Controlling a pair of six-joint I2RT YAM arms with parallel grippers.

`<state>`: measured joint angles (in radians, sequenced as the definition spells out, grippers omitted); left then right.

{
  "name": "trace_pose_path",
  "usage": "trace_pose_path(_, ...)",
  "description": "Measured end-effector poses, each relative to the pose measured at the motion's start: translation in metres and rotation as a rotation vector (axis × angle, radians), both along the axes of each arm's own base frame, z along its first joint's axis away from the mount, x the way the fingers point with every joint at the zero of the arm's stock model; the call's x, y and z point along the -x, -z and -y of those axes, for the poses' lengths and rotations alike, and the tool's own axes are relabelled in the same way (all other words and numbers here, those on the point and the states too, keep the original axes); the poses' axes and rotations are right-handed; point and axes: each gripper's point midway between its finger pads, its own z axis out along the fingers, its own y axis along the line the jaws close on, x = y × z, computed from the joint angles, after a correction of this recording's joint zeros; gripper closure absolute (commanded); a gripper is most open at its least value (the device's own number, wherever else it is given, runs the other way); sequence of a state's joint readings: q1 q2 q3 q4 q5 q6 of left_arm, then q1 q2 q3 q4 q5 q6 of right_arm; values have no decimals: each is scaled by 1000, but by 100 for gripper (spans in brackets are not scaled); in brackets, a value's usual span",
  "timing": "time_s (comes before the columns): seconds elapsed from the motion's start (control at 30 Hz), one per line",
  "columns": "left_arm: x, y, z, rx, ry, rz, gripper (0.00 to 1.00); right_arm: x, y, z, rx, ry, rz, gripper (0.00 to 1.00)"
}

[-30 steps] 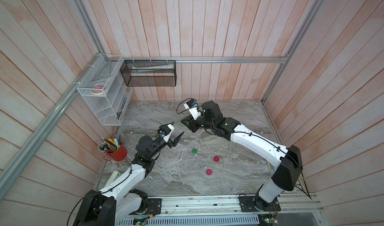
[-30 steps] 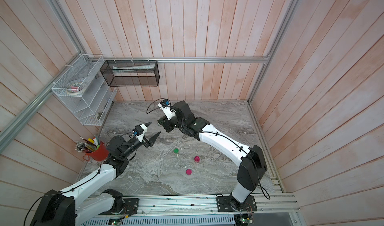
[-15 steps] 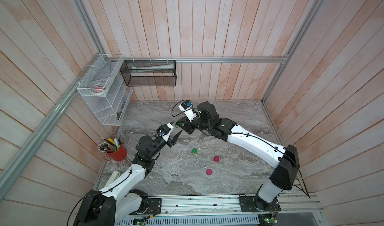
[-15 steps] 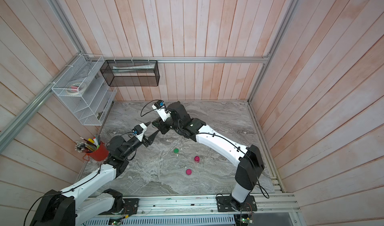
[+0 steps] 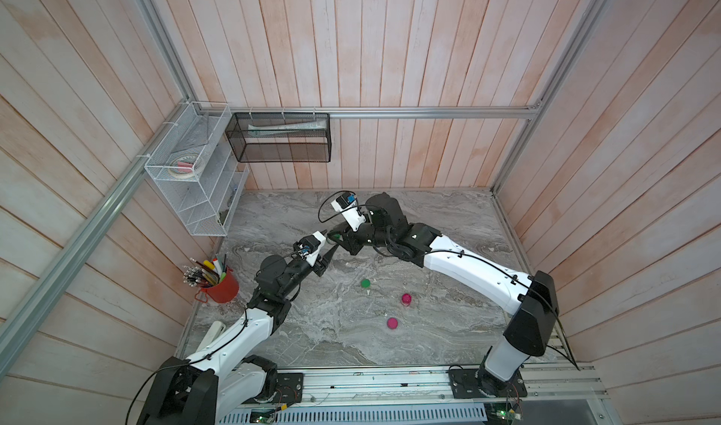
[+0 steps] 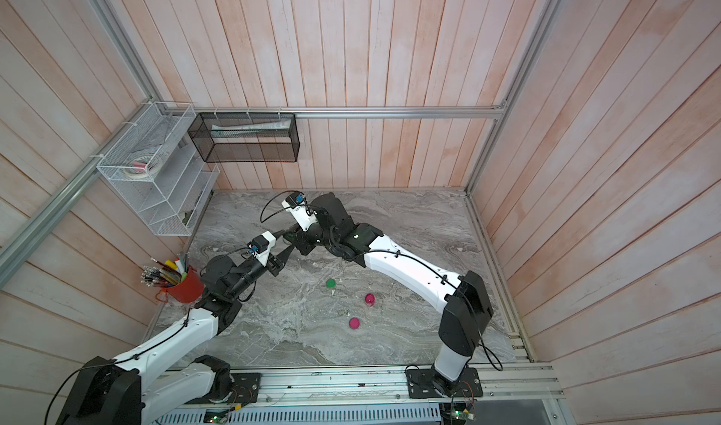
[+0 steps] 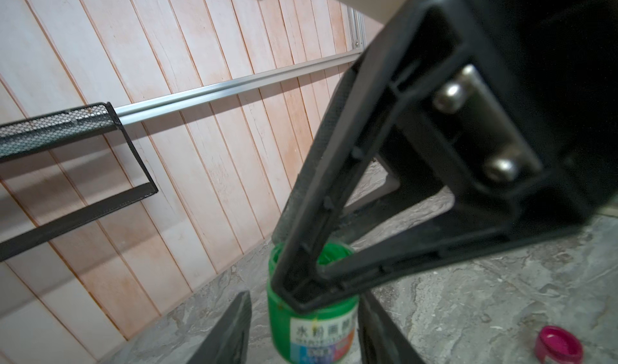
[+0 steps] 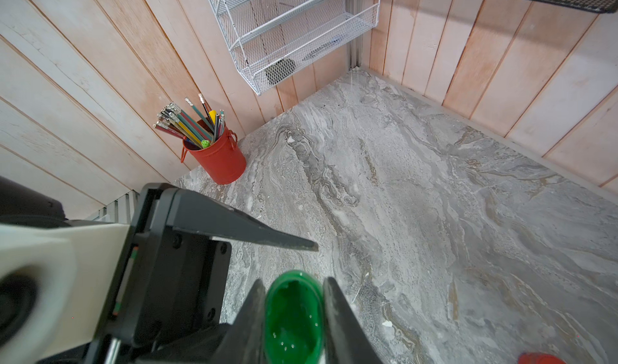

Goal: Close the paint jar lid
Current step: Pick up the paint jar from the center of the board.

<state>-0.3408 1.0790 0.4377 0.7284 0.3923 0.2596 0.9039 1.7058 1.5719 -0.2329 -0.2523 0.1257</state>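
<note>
The paint jar (image 7: 311, 315) is green with a printed label, and its mouth (image 8: 294, 315) is open, showing green paint. My right gripper (image 8: 294, 280) is shut on the jar near its rim and holds it above the table. In both top views it shows only as a green patch (image 5: 334, 238) (image 6: 289, 236) between the two arms. My left gripper (image 7: 304, 332) is open, its jaws straddling the jar body, with a clear gap beside one finger (image 7: 230, 332). A small green lid (image 5: 365, 283) (image 6: 331, 283) lies on the marble table, apart from both grippers.
A pink jar (image 5: 406, 299) and a pink lid (image 5: 392, 322) (image 7: 558, 347) sit on the table (image 5: 448, 216) nearer the front. A red cup of pencils (image 5: 220, 286) (image 8: 220, 161) stands by the left wall. A white wire rack (image 5: 195, 177) and a black mesh basket (image 5: 281, 142) hang on the walls.
The right arm has carried the green jar left, towards the left gripper. The left gripper's jaws have narrowed and now stand on either side of the jar.
</note>
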Motion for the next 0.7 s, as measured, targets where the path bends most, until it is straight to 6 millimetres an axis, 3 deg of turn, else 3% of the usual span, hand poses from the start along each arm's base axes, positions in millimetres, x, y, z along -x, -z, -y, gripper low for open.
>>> trace_pose_path(0.6, -1, 3, 5, -33, 24, -12, 66, 1, -2, -1, -1, -4, 5, 71)
trace_pose_path(0.7, -1, 3, 5, -36, 24, -14, 67, 1, -1, -1, 1, -4, 7, 58)
